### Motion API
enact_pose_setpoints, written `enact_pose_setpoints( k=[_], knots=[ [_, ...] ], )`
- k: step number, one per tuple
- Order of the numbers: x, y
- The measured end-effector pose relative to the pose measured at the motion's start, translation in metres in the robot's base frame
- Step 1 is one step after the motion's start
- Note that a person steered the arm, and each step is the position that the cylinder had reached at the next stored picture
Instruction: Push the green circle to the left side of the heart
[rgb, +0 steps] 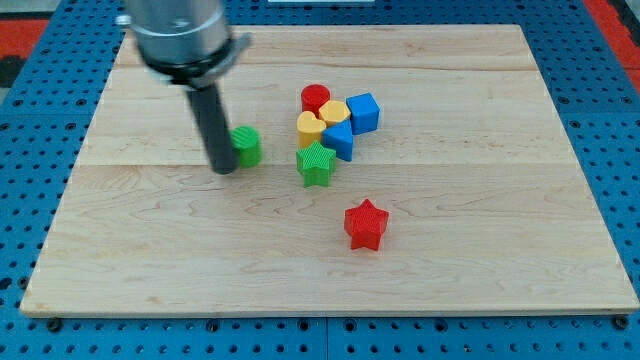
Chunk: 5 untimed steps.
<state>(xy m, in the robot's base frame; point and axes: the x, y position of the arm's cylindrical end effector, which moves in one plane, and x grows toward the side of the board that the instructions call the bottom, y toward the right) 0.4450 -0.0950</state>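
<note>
**Q:** So where's everything sitting on the board right now?

**A:** Only the one camera view, so here goes. Pale wooden board (150, 250) on a blue pegboard surface (30, 150). The dark straight rod comes down from a grey cylinder near the board's top-left corner, and my tip (224, 170) is on the wood left of the board's centre. No fingers or jaws on this rig, so nothing is open or closed, it's a bare rod holding nothing.

**Q:** And the green one?

**A:** The small green circle block (246, 146) is right up against the rod on the view's right side, touching or as good as touching. Can't quite tell if there's a sliver of gap.

**Q:** What about the heart?

**A:** There's a tight cluster nearer the board's centre, a bit toward the top edge. The yellow heart block (311, 126) is on the cluster's left side, with the green circle near it, off to its left with bare wood between them. A red cylinder block (316, 98) sits above the heart, another yellow block (334, 111) just to its right, shape hard to make out, then a blue cube block (364, 112) on the far right and a second blue block (340, 140) below, shape unclear. A green star block (316, 164) touches the cluster's bottom.

**Q:** Anything else?

**A:** A red star block (366, 225) on its own, toward the bottom edge, well apart from the rest.
</note>
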Motion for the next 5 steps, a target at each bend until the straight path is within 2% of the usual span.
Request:
enact_pose_setpoints(
  k=[1,2,4,5],
  knots=[
    [0.01,-0.006],
    [0.0,-0.011],
    [-0.002,0.039],
    [-0.003,0.039]
  ],
)
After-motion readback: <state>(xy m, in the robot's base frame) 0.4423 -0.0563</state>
